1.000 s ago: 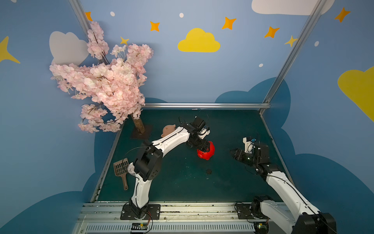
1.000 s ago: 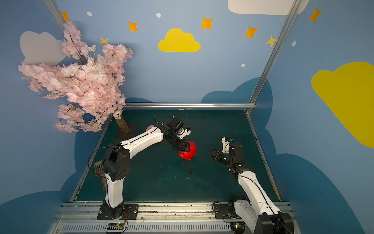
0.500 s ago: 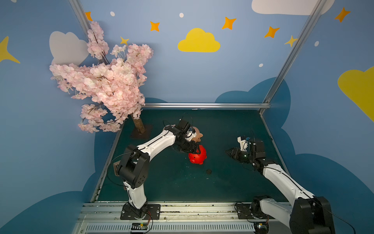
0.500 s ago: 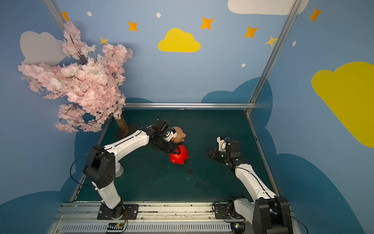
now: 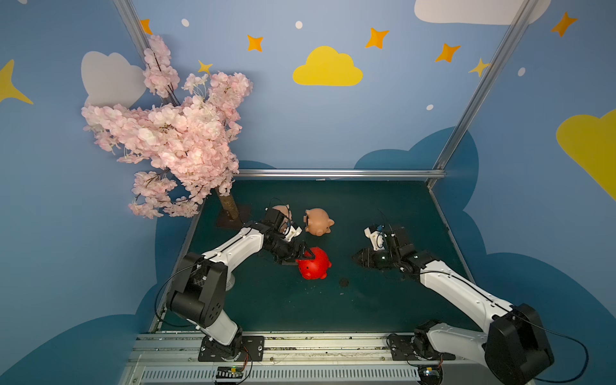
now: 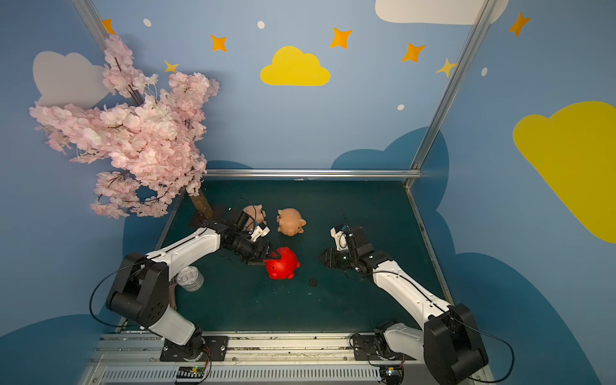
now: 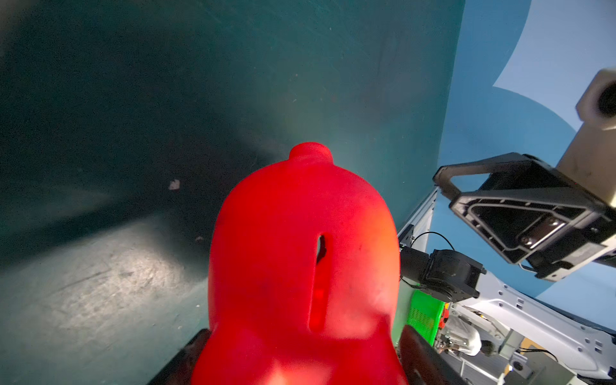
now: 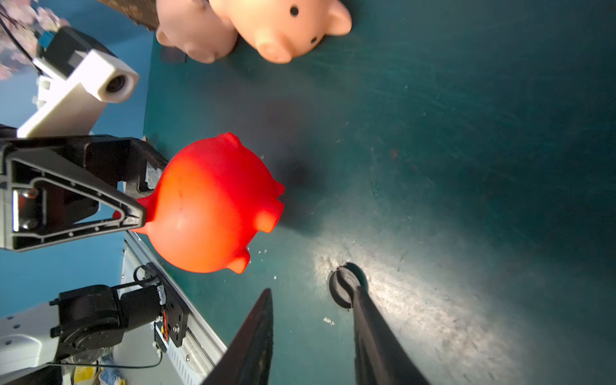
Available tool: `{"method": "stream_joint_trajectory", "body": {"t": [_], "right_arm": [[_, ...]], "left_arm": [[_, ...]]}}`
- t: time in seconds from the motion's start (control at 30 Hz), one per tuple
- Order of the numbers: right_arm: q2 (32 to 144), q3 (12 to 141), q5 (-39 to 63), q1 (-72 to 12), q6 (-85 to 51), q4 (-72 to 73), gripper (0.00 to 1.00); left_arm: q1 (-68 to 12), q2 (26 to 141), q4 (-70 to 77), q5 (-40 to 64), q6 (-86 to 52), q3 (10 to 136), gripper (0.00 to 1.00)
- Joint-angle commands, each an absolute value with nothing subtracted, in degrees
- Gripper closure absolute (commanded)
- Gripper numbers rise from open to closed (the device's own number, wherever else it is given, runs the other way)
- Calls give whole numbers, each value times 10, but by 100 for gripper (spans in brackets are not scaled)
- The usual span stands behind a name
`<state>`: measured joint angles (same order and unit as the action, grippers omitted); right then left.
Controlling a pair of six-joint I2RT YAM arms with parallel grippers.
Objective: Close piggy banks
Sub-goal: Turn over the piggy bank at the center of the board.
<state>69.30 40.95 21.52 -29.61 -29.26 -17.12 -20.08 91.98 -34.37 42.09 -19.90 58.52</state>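
**Red piggy bank** (image 5: 315,264) (image 6: 283,263) near the middle of the green bench (image 5: 383,206), tipped so that its feet point toward the front edge. It seems to be lifted slightly off the surface, though no view settles this. The left wrist view shows the coin slot along its back (image 7: 300,266).

**Left pincer** (image 5: 300,260) (image 6: 265,260) clamped on the head end of the red piggy bank, one finger on each side of the body.

**Peach piggy banks** toward the back of the bench. One (image 5: 318,221) (image 6: 291,221) stands in the open, snout facing forward. The other (image 5: 281,213) (image 6: 255,213) is just beside it and partly hidden behind the left arm's wrist.

**Dark round plug** (image 5: 343,282) (image 8: 343,286) flat on the bench, near the red piggy bank and apart from it.

**Right pincer** (image 5: 358,260) (image 8: 313,333) low over the bench, fingers parted with nothing between them, tips just beside the plug.

**Blossom tree** (image 5: 176,140) in the back left corner. **Clear cup** (image 6: 190,278) by the left arm's elbow.
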Motion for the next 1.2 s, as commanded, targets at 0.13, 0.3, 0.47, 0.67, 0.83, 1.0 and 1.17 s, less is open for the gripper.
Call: {"method": "stream_joint_trajectory", "body": {"t": [0.13, 0.3, 0.47, 0.67, 0.83, 1.0, 1.17], "right_arm": [[742, 450, 135, -362, -270, -241, 63], [786, 479, 128, -386, -262, -269, 64], [813, 488, 127, -401, -259, -267, 65], [824, 495, 117, -408, -248, -272, 67], [829, 497, 105, -413, -242, -284, 67], [829, 498, 103, -417, -241, -285, 67], [836, 502, 95, -427, -239, -289, 68]], "left_arm": [[-178, 942, -294, 489, -198, 566, 26], [-165, 963, -301, 492, -196, 570, 19], [-162, 963, -324, 463, -182, 578, 10], [-159, 962, -358, 399, -167, 589, 7], [-158, 962, -375, 373, -162, 603, 7], [-159, 957, -396, 350, -152, 619, 7], [-158, 944, -435, 287, -127, 636, 6]]}}
